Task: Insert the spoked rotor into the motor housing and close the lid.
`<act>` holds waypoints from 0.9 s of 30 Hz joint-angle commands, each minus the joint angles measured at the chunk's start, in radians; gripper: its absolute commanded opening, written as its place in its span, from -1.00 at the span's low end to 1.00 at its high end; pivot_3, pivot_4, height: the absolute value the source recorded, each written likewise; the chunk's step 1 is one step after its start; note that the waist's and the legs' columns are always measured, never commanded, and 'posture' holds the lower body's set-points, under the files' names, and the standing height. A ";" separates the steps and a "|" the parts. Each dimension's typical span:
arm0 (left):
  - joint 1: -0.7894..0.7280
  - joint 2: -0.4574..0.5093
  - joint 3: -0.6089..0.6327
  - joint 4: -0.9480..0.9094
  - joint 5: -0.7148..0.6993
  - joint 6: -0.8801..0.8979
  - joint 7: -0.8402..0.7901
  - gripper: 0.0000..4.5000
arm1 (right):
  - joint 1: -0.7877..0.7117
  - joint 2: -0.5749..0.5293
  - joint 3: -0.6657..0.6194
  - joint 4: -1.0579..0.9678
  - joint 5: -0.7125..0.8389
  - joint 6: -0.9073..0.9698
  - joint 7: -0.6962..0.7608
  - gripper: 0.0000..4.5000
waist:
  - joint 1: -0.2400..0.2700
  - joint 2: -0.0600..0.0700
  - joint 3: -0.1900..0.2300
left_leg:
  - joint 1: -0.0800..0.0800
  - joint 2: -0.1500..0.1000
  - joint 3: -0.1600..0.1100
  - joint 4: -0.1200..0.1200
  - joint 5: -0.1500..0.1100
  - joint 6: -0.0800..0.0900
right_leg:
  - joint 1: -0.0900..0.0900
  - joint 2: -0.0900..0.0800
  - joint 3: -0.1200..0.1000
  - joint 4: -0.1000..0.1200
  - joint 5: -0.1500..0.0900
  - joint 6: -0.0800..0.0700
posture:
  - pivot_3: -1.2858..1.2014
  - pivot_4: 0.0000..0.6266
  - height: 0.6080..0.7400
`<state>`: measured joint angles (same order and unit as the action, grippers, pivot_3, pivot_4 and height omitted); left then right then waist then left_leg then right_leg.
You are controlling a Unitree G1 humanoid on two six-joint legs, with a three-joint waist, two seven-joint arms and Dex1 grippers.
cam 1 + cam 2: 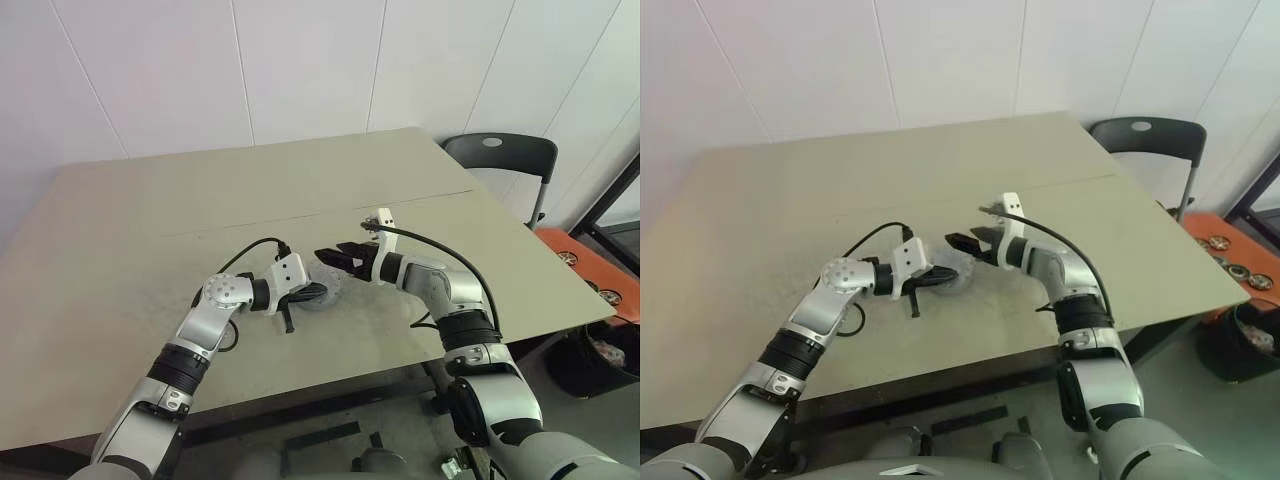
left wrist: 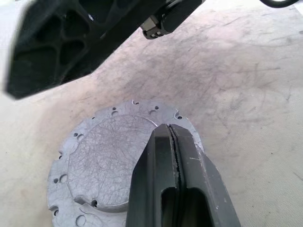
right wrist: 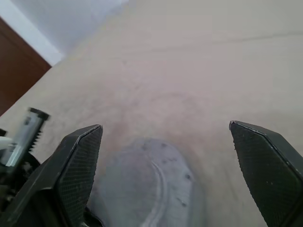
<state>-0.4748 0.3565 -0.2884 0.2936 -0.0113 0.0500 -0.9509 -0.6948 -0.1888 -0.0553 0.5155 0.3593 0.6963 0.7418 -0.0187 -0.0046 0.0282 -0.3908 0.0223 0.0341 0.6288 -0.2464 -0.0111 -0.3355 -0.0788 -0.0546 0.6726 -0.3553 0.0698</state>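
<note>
My left claw [image 2: 176, 156] is closed over the lid [image 2: 106, 161]; right claw [image 3: 165, 165] gapes above. Stiff, slick, heavy metal: I'd pinch its rim.

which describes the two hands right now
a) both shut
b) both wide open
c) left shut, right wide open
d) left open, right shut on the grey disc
c: the left hand has its two black fingers pressed together over the lid on the table, while the right hand has its fingers spread far apart above the same disc.
</note>
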 commanded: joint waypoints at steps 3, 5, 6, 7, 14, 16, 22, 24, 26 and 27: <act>-0.019 0.036 0.032 0.038 0.022 -0.010 0.044 -1.00 | 0.006 -0.040 -0.002 -0.046 0.021 0.041 0.029 0.99 | -0.002 0.001 0.000 | 0.000 0.000 0.000 0.001 0.000 0.000 | 0.000 0.000 0.000 0.001 0.000 0.000 | 0.03 -1.00 1.00; -0.024 0.044 0.044 0.038 0.017 -0.018 0.051 -1.00 | 0.018 -0.053 0.009 -0.067 0.022 0.059 0.044 0.99 | -0.003 0.001 0.001 | 0.000 0.000 0.000 0.001 0.000 0.000 | 0.000 0.000 0.000 0.002 0.000 0.000 | 0.03 -1.00 1.00; -0.026 0.048 0.050 0.034 0.013 -0.020 0.054 -1.00 | 0.022 -0.056 0.012 -0.074 0.021 0.065 0.043 0.99 | -0.004 0.002 0.001 | 0.000 0.001 0.000 0.001 0.000 0.000 | -0.001 0.000 0.000 0.002 0.000 0.000 | 0.03 -1.00 1.00; -0.027 0.050 0.055 0.031 0.008 -0.021 0.056 -1.00 | 0.024 -0.058 0.015 -0.076 0.018 0.067 0.040 0.99 | -0.004 0.002 0.002 | 0.000 0.001 0.000 0.001 0.000 0.000 | -0.001 0.000 0.000 0.002 0.000 0.000 | 0.03 -1.00 1.00; -0.034 0.005 0.134 -0.062 -0.114 0.009 0.067 -1.00 | 0.035 -0.059 0.027 -0.060 0.012 0.062 0.039 0.99 | 0.001 0.004 0.004 | -0.002 0.000 0.000 0.001 0.000 0.000 | -0.003 0.000 0.000 0.003 0.000 0.000 | 0.03 -1.00 1.00; -0.028 -0.002 0.141 -0.079 -0.129 0.022 0.064 -1.00 | 0.039 -0.056 0.032 -0.061 0.012 0.061 0.039 0.99 | 0.004 0.004 0.004 | -0.004 0.000 0.000 0.001 0.000 0.000 | -0.004 -0.001 0.000 0.002 0.000 0.000 | 0.03 -1.00 1.00; 0.000 0.027 0.108 -0.074 -0.099 0.041 0.049 -1.00 | 0.041 -0.055 0.040 -0.060 0.014 0.058 0.036 0.99 | 0.000 0.005 0.004 | -0.005 -0.001 0.000 0.000 0.000 0.001 | -0.004 0.000 0.000 0.000 0.000 0.000 | 0.03 -1.00 1.00; 0.010 0.039 0.093 -0.077 -0.086 0.052 0.041 -1.00 | 0.043 -0.059 0.039 -0.068 0.019 0.065 0.041 0.99 | 0.000 0.005 0.004 | -0.004 -0.001 0.000 0.000 0.000 0.001 | -0.004 0.000 0.000 0.000 0.000 0.000 | 0.03 -1.00 1.00; 0.014 0.053 0.074 -0.067 -0.057 0.047 0.041 -1.00 | 0.050 -0.067 0.044 -0.092 0.032 0.079 0.066 0.99 | 0.001 0.005 0.004 | -0.004 -0.001 0.000 0.000 0.000 0.001 | -0.004 0.000 0.000 0.000 0.000 0.000 | 0.03 -1.00 1.00; 0.014 0.055 0.071 -0.063 -0.052 0.044 0.044 -1.00 | 0.052 -0.069 0.041 -0.100 0.040 0.095 0.071 0.99 | 0.001 0.005 0.004 | -0.004 -0.001 0.000 0.000 0.000 0.001 | -0.004 0.000 0.000 0.000 0.000 0.000 | 0.03 -1.00 1.00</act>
<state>-0.4508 0.4046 -0.2146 0.2442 -0.0752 0.1021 -0.9097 -0.6347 -0.2516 -0.0094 0.4635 0.3719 0.7798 0.7929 -0.0177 0.0000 0.0326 -0.3951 0.0216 0.0345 0.6292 -0.2467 -0.0103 -0.3394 -0.0785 -0.0548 0.6725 -0.3552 0.0699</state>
